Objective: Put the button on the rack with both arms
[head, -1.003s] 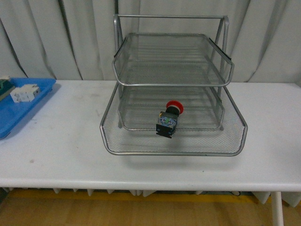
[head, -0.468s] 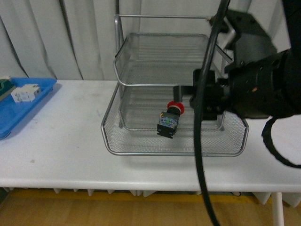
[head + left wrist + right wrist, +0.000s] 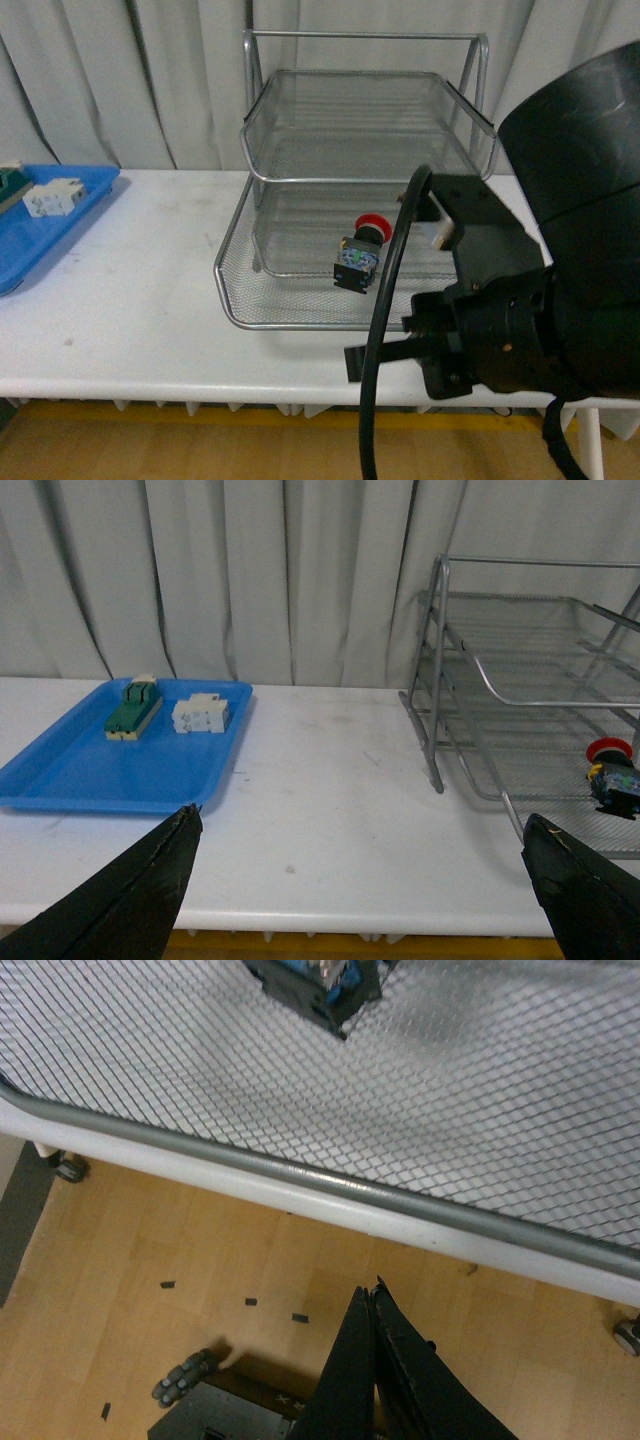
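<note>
- No readable text, brand, number or sign in any of the three views.
- Small pale patch on the right arm [image 3: 437,232] — too blurred to tell whether printed.
- Faint marks on the dark box on the floor [image 3: 240,1418] — illegible.

Lab/test setup: white table [image 3: 130,300], grey curtain [image 3: 250,580] backdrop.
</note>
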### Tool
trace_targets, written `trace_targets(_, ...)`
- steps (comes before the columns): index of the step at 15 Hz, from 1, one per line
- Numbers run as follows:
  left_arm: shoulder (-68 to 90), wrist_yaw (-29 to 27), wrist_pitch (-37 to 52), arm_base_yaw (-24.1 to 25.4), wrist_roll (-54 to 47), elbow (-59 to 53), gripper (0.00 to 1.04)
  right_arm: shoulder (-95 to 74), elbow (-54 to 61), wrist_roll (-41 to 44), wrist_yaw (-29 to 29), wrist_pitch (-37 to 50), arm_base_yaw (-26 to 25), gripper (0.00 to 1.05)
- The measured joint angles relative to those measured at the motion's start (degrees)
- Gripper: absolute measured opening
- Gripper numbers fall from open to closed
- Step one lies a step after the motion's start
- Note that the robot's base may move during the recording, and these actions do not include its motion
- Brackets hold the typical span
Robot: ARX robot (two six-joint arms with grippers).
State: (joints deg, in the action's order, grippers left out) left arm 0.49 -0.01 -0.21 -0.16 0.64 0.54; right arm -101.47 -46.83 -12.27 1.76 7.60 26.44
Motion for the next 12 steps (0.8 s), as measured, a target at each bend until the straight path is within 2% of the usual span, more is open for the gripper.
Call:
trace_targets(5, 0.0, 0.0, 0.0, 0.0, 0.0, 0.0, 0.98, -5.9, -2.0, 0.0, -1.9, 1.5, 0.4, 0.02)
trace_targets(12, 0.0, 0.0, 0.0, 0.0, 0.0, 0.0, 0.98, -10.0, -8.1, -0.3, -3.3, -1.3, -1.4, 0.02)
